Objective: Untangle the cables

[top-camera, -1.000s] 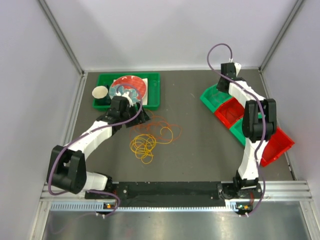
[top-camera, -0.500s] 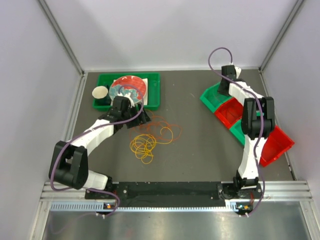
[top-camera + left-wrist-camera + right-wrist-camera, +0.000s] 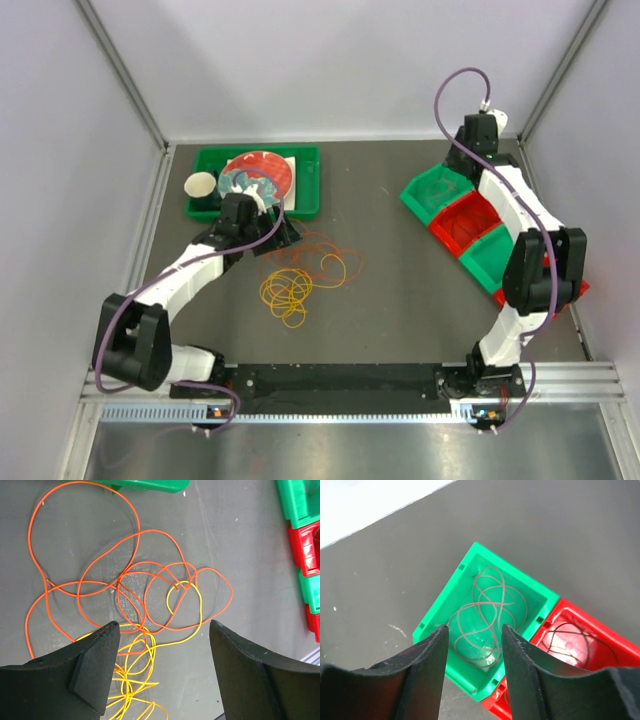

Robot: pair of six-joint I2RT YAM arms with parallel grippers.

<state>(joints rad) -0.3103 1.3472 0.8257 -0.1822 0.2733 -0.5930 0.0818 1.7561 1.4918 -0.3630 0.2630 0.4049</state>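
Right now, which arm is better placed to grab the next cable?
Left. The left gripper hangs open-jawed over the cables; the right gripper is away over the green bin.

Two slim robot arms, the left arm (image 3: 192, 267) and the right arm (image 3: 508, 193). Each is built of white tube links joined by chunky black joint housings. A thin purple hose (image 3: 461, 71) loops loosely along each arm from base to wrist. Both bases are bolted to a black rail (image 3: 340, 380). The jaws are matte black, broad wedges with blunt, angled tips.
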